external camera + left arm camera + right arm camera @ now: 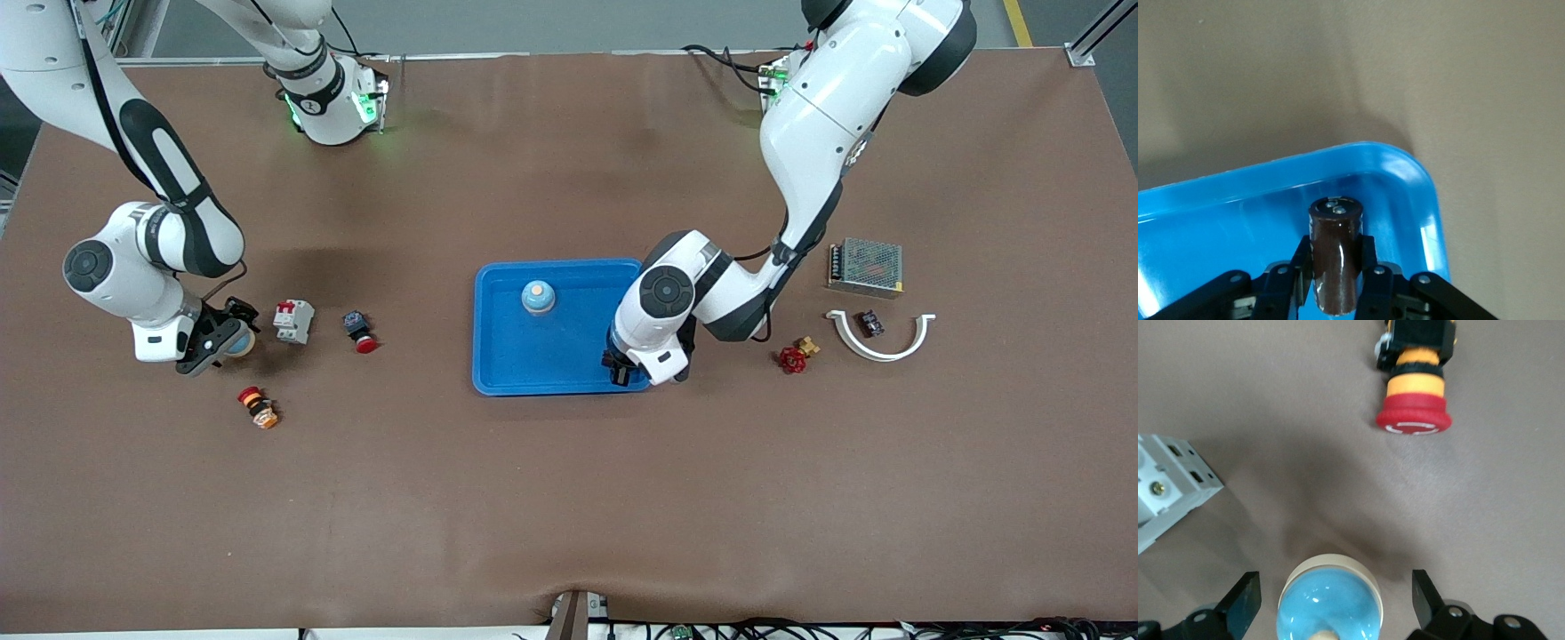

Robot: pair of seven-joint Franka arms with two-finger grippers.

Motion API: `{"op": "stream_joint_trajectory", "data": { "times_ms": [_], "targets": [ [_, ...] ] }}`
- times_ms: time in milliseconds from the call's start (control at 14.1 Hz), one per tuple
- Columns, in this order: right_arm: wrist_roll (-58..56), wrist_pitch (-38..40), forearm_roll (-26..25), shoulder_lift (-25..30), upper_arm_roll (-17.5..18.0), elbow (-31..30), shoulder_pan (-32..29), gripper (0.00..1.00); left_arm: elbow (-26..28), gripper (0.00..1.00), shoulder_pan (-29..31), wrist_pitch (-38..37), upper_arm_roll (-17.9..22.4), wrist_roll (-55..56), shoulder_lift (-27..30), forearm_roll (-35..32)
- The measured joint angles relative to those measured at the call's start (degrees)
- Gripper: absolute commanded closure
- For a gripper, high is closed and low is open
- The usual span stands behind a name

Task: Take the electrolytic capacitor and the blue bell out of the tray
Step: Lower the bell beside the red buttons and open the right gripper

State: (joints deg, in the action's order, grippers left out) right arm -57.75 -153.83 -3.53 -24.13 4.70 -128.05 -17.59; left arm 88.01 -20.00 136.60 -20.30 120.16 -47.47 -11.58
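Brown bench (569, 498), wide bare stretch nearer the front camera than the blue tray (507, 356). Left pincer (1336, 280): clamped on dark capacitor (1335, 257), low inside the tray's corner, rim close by. Right pincer (1335, 600): fingers spread either side of a blue bell (1329, 603) on the bench, well apart from the tray. Second blue bell (538, 296): in the tray. White breaker (1165, 490) and red pushbutton (1415, 400): near the right pincer.

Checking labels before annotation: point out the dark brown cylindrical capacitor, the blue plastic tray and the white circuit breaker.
Dark brown cylindrical capacitor (1335, 267): left wrist view, on its glossy side wall.
Blue plastic tray (498, 356): front view, on bare floor near its corner.
White circuit breaker (293, 321): front view, on the middle of its body.
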Motion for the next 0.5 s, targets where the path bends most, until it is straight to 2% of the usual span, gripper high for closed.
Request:
{"op": "stream_joint_trajectory", "data": {
  "times_ms": [212,495],
  "targets": [
    [0.08,5.62,3.19,3.06,1.15,1.42,0.11,0.0,-0.74,1.0,0.43,-3.74,0.04,-1.21,2.22,-0.06],
    [6.84,22.83,5.05,10.54,1.91,7.52,2.91,0.0,-1.0,1.0,3.05,-11.44,0.12,-6.47,7.66,-0.06]
  ]
}}
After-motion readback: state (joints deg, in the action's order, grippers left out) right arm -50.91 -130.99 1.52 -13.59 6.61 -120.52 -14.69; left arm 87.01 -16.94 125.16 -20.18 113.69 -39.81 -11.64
